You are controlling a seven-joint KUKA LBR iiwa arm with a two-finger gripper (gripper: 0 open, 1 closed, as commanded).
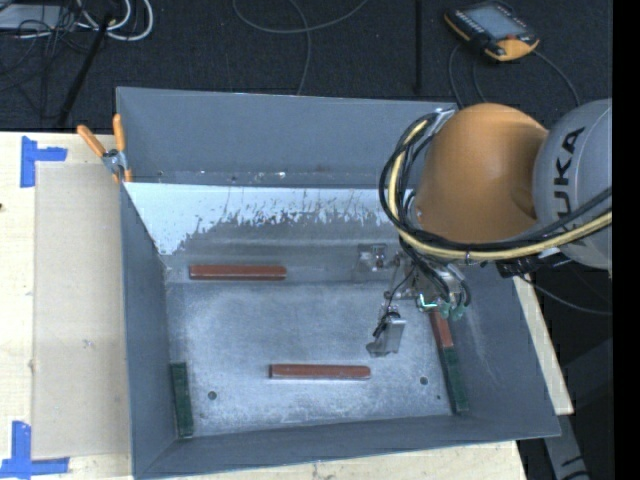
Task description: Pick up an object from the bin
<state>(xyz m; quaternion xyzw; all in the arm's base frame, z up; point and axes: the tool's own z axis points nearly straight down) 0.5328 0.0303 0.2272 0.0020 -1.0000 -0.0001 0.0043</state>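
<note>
My gripper reaches down under the orange dome into the right half of the bin. It hangs just behind the right end of a flat red-brown bar that lies crosswise on the bin floor near the front. A short reddish bar lies close to the gripper's right, along the right wall. It runs on into a dark green bar towards the front right corner.
Another red-brown bar lies at the back left, at the foot of the rear wall. A second dark green bar lies along the left wall near the front. The arm and its cables cover the bin's back right corner.
</note>
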